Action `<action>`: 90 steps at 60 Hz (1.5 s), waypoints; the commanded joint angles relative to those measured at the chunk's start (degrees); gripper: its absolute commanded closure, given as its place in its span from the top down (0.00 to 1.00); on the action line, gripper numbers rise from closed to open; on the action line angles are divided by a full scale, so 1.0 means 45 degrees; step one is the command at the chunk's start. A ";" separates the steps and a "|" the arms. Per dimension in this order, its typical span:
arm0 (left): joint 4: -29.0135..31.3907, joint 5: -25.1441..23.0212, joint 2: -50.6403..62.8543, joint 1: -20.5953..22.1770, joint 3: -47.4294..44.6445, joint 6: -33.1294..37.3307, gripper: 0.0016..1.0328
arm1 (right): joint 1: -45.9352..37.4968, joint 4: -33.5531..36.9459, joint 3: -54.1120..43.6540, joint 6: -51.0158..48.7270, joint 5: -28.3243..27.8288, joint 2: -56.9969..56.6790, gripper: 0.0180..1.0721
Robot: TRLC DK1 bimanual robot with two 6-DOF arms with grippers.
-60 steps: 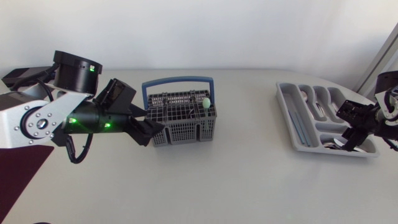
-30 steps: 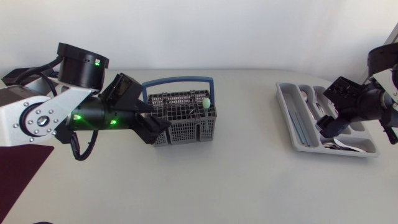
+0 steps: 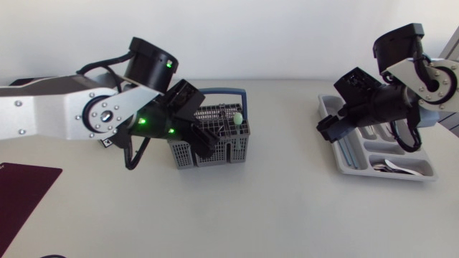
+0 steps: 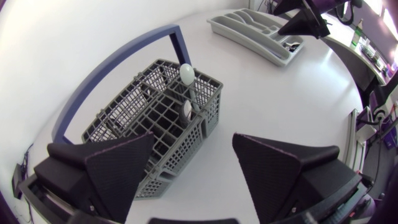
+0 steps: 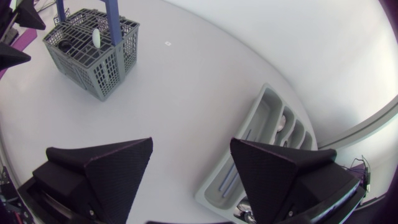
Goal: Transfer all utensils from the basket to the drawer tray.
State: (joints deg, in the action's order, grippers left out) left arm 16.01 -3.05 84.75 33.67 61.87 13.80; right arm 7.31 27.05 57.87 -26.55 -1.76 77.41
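A grey mesh basket [image 3: 224,152] with a blue handle stands at the table's middle. A utensil with a pale round end [image 3: 237,117] sticks up from its right corner. My left gripper [image 3: 206,143] hangs open over the basket's front left part. In the left wrist view the basket [image 4: 155,121] lies just ahead of the open fingers, with the pale-ended utensil [image 4: 186,73] and a second utensil [image 4: 188,111] inside. The grey drawer tray [image 3: 351,161] sits at the right and holds cutlery, with a spoon [image 3: 393,165] at its near end. My right gripper [image 3: 327,130] hovers open over the tray's left edge, nothing between its fingers.
A dark red mat [image 3: 21,190] lies at the table's left front edge. In the right wrist view the tray [image 5: 268,134] is beside and under the right gripper [image 5: 191,155]. The basket [image 5: 93,53] stands far ahead across bare white tabletop.
My right gripper opened at the tray's near end, then rose and swung left to the tray's left edge. My left arm moved right, bringing its gripper over the basket.
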 commanded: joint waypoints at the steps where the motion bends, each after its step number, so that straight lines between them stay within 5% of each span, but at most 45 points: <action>1: 0.0622 0.0482 0.0776 0.0350 0.1272 -0.0489 0.83 | 0.0172 0.0122 0.0149 0.0704 -0.0078 0.0455 0.86; 16: 0.2614 0.2006 0.2417 0.1229 0.3400 -0.0782 0.79 | 0.0367 -0.0171 -0.0262 0.0977 -0.0214 0.0845 0.86; 36: 0.2751 0.4760 0.3549 0.1658 0.4162 -0.0958 0.75 | 0.0660 -0.0386 -0.0418 0.1114 -0.0234 0.1060 0.86; 50: 0.2497 0.5365 0.3764 0.1678 0.4182 -0.0958 0.73 | 0.0797 -0.0522 -0.0554 0.1211 -0.0214 0.1080 0.86; 73: 0.2243 0.5404 0.4272 0.1697 0.4182 -0.0958 0.55 | 0.1188 -0.0679 -0.0828 0.1348 -0.0136 0.1080 0.86; 90: 0.1950 0.5541 0.4565 0.1756 0.4064 -0.0977 0.25 | 0.1285 -0.0933 -0.1062 0.1368 -0.0039 0.1060 0.86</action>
State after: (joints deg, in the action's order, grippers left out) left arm 25.41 21.17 103.98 41.08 79.24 10.44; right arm 12.71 23.57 54.13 -22.04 -2.15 81.36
